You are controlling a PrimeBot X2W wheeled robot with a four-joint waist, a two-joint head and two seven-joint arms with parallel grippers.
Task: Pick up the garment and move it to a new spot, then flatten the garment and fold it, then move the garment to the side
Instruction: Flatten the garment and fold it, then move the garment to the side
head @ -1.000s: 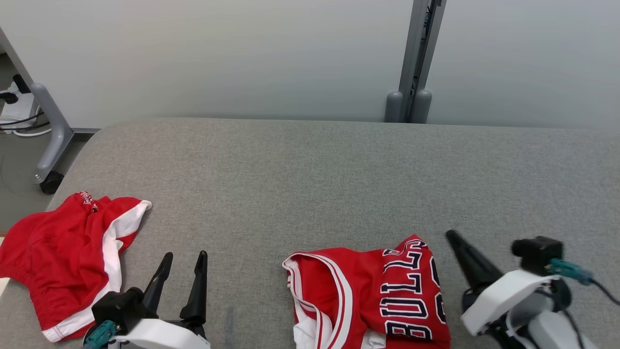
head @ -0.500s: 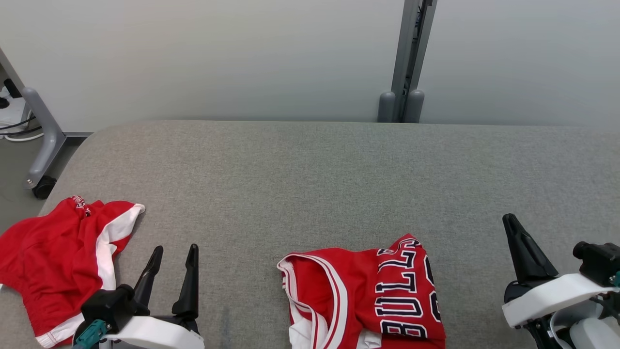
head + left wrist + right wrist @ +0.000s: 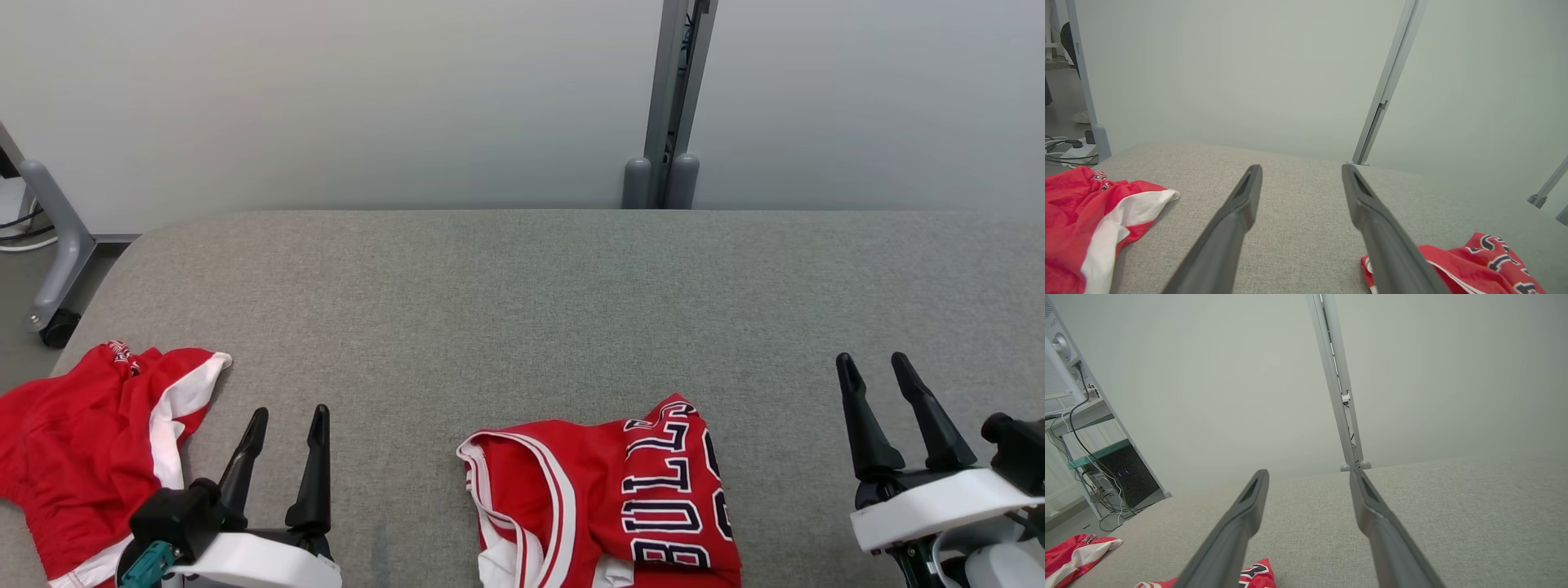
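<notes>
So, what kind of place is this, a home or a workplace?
Probably a lab or test room, not a home: a grey padded table stands before pale partition panels joined by a metal post, with a computer box and loose cables nearby.

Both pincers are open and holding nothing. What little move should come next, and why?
Probably swing the right pincer toward the red jersey and lower onto its right edge. The jersey lies rumpled on the grey table, touching neither it nor the left pincer, so nothing moves until one takes hold.

"BULLS" lettering (sideways) on red jersey point(image 3: 604, 490).
</notes>
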